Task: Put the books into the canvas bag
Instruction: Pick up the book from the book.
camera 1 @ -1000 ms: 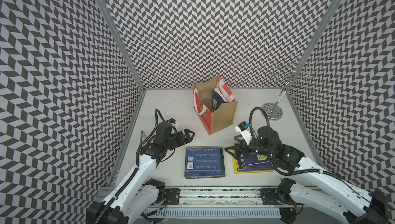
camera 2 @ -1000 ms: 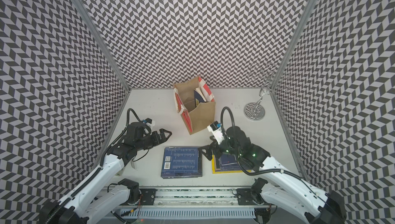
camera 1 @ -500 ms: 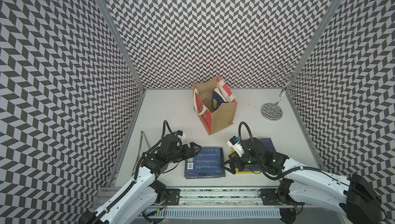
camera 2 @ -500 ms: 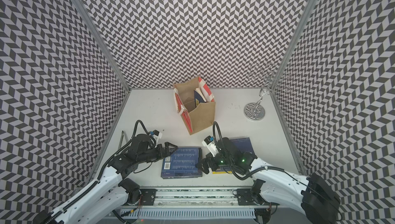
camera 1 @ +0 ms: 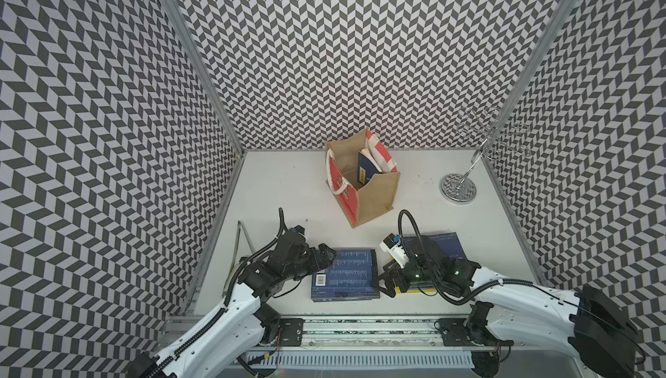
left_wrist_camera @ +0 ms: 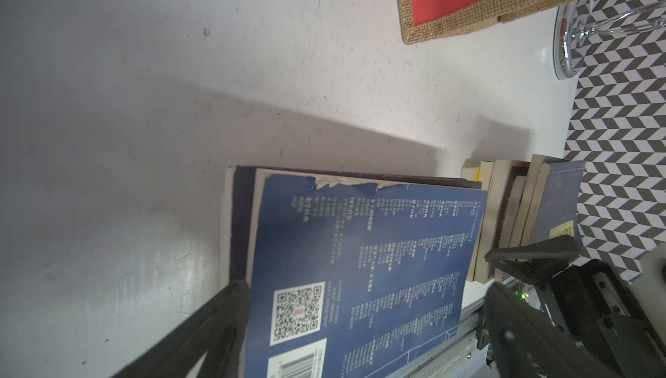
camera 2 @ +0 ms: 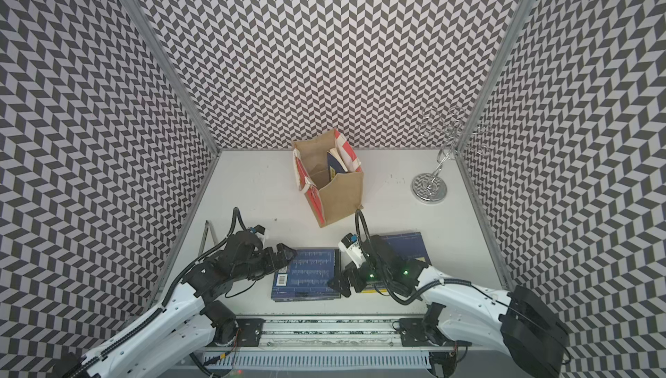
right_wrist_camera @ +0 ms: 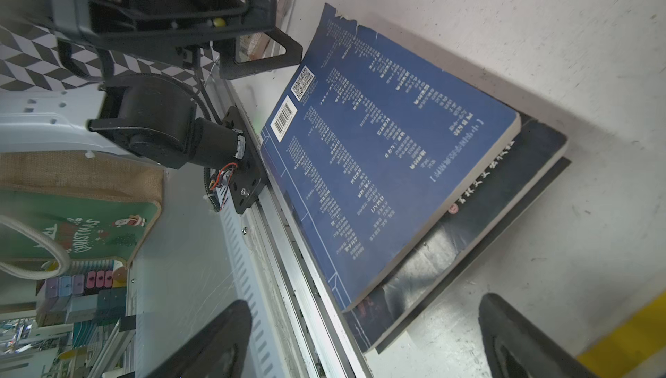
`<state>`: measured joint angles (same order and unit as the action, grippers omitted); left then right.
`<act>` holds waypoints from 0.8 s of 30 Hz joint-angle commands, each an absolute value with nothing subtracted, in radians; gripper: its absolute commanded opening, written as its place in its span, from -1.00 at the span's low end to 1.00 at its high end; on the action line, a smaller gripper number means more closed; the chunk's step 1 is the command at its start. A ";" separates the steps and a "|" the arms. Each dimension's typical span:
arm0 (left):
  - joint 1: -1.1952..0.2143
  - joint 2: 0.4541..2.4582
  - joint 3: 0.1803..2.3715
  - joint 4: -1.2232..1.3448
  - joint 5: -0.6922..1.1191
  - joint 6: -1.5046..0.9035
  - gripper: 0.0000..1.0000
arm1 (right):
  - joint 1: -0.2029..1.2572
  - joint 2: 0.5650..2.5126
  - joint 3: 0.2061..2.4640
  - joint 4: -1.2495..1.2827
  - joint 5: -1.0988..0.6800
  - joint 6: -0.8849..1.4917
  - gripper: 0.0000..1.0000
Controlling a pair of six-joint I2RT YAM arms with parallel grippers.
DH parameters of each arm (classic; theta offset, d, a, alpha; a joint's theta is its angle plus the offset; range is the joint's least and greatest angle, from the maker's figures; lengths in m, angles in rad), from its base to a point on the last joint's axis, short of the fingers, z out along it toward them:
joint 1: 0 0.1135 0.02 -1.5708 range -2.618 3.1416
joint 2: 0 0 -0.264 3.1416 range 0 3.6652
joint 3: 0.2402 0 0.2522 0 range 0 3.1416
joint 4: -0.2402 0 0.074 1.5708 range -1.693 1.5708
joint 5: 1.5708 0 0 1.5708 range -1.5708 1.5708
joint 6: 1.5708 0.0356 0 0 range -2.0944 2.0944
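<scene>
The canvas bag stands open at the back centre with one navy book upright inside. A stack of books lies at the front: a navy back cover with a barcode on a black book. My left gripper is open above the stack's left edge. My right gripper is open at the stack's right edge. A second pile of books lies under my right arm.
A chrome wire stand sits at the back right. Patterned walls close three sides, and an aluminium rail runs along the front edge beside the stack. A green Christmas bag lies beyond the rail, off the table.
Both arms came in toward the front stack. The left gripper moved forward and right to its left edge. The right gripper moved down and toward the front at the stack's right edge.
</scene>
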<state>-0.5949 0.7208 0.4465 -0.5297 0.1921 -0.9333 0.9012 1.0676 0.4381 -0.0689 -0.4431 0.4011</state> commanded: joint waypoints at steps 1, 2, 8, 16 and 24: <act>-0.613 0.730 0.458 -0.560 0.162 -0.953 0.99 | 0.907 1.082 0.439 -0.006 -0.447 0.396 0.96; -0.614 0.736 0.456 -0.553 0.172 -0.947 0.99 | 0.908 1.088 0.440 -0.004 -0.448 0.393 0.96; -0.640 0.755 0.461 -0.514 0.212 -0.935 0.99 | 0.908 1.118 0.445 0.001 -0.453 0.403 0.93; -0.678 0.769 0.452 -0.451 0.239 -0.937 0.99 | 0.908 1.129 0.438 0.032 -0.453 0.436 0.75; -0.710 0.803 0.432 -0.386 0.264 -0.929 0.99 | 0.908 1.174 0.429 0.047 -0.418 0.474 0.64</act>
